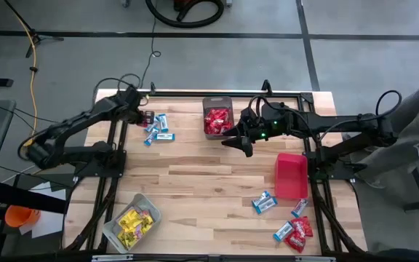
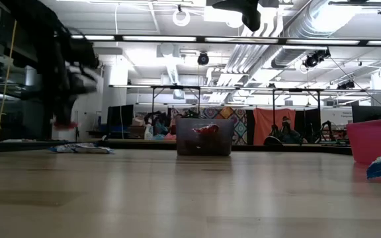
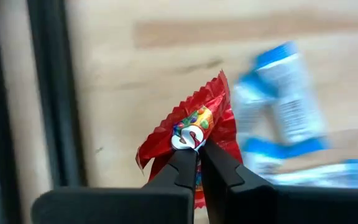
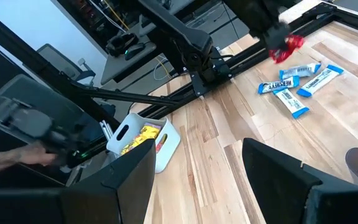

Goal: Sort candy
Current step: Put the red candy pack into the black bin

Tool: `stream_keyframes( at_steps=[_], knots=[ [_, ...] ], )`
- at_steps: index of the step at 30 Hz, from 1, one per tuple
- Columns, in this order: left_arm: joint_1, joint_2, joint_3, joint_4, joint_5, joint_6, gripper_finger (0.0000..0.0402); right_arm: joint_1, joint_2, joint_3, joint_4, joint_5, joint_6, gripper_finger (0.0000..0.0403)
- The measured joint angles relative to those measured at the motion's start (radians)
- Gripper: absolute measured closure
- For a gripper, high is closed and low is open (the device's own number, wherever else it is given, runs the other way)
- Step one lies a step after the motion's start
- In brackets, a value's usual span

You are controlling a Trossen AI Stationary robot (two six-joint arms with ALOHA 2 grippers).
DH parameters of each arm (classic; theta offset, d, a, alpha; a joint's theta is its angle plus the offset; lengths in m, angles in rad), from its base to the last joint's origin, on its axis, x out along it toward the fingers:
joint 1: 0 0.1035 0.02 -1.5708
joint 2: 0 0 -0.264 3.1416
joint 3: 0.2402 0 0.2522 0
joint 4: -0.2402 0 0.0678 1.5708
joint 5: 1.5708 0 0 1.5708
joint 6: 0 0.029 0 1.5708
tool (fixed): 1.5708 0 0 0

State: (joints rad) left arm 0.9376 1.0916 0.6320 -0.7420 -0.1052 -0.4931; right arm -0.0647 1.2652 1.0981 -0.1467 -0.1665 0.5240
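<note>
At the bench's [image 1: 195, 175] far left, the left hand [image 3: 197, 163] is clenched on a red candy packet [image 3: 194, 127], pinching its crinkly wrapper by one edge. It looks light, limp and slick, so a flat pinch suits it. Blue-and-white packets [image 1: 158, 131] lie just beside. Right hand [image 1: 233, 140] hangs released near the far mesh bin [image 1: 217, 116].

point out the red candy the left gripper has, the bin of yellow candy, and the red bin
red candy [image 3: 194, 124], left wrist view, middle of the wrapper above the fingertips
bin of yellow candy [image 1: 115, 234], high view, its grey rim
red bin [image 1: 291, 175], high view, its bare inside
</note>
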Motion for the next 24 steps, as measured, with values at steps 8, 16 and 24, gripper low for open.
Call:
stream_keyframes(
  at_steps=[8,16,24],
  knots=[
    [-0.097,-0.245,0.133,0.059,0.136,0.057,0.0401,0.000,0.000,0.000,0.001,0.024,-0.009,0.0167],
    [-0.371,-0.347,0.190,0.502,0.252,0.070,0.0401,0.000,0.000,0.000,0.113,0.066,-0.033,0.0167],
    [-0.697,-0.264,0.190,0.790,0.254,0.116,0.0401,0.000,0.000,0.000,0.263,0.057,-0.035,0.0167]
  ],
)
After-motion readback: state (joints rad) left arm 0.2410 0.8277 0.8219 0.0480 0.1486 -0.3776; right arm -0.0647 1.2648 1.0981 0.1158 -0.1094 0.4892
